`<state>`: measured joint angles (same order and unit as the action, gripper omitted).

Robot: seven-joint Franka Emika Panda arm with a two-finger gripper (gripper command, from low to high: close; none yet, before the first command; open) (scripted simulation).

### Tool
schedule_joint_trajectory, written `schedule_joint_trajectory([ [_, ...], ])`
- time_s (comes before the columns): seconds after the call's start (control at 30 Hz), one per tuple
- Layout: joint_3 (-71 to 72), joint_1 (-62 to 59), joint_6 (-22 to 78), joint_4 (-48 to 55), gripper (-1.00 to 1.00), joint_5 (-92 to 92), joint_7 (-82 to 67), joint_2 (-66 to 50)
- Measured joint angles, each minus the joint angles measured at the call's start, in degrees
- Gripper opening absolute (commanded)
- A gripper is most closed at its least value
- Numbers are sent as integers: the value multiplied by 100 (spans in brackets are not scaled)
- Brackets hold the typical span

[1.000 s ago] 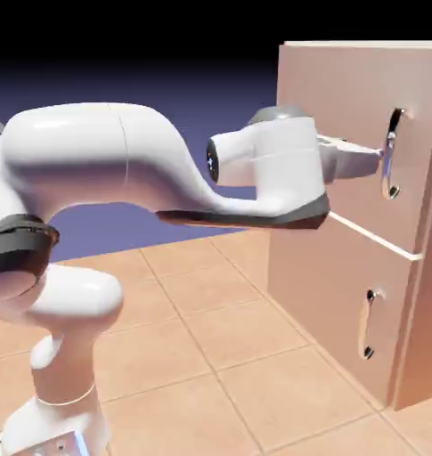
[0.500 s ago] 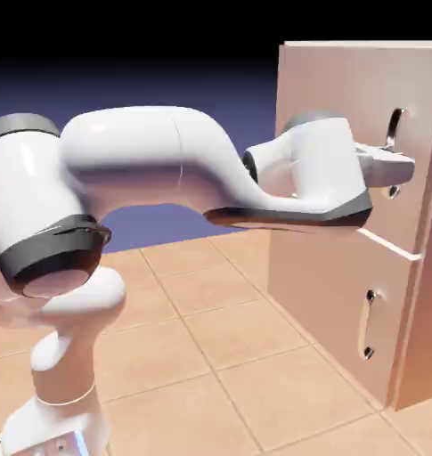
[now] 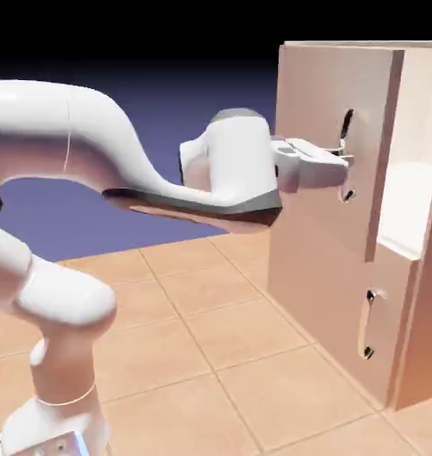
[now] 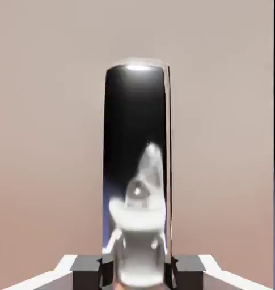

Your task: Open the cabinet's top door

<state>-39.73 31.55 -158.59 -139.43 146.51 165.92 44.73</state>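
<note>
The pinkish-tan cabinet (image 3: 299,258) stands at the exterior view's right. Its top door (image 3: 313,89) is swung partly outward, and the pale white interior (image 3: 406,191) shows behind its free edge. My gripper (image 3: 343,158) is shut on the door's silver bar handle (image 3: 346,123) at about mid-height. In the hand view the handle (image 4: 137,153) fills the middle as a tall mirror-like bar against the door panel (image 4: 49,113). It runs down between the two grey fingertips (image 4: 85,265) at the bottom edge.
The shorter lower door (image 3: 326,303) is closed, with its small silver handle (image 3: 369,325) below my hand. The arm's forearm (image 3: 121,160) stretches across from the left above the tiled floor (image 3: 219,356).
The gripper reached the handle and shut on it. The arm then drew back leftward, and the top door went from closed to partly open, baring the white interior.
</note>
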Motion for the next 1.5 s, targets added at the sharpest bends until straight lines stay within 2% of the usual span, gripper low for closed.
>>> schedule_joint_trajectory([
  [0.53, 3114, -3322, -160, -1329, -100, -1997, 7, 817],
  [1.03, 5398, -6393, -1875, -1845, -100, -3969, -112, 2243],
  [1.27, 5449, -6225, -1646, -2350, -100, -5712, -1748, 2762],
  [1.5, 5630, -5038, -181, -2842, -100, -7406, -3251, 3419],
])
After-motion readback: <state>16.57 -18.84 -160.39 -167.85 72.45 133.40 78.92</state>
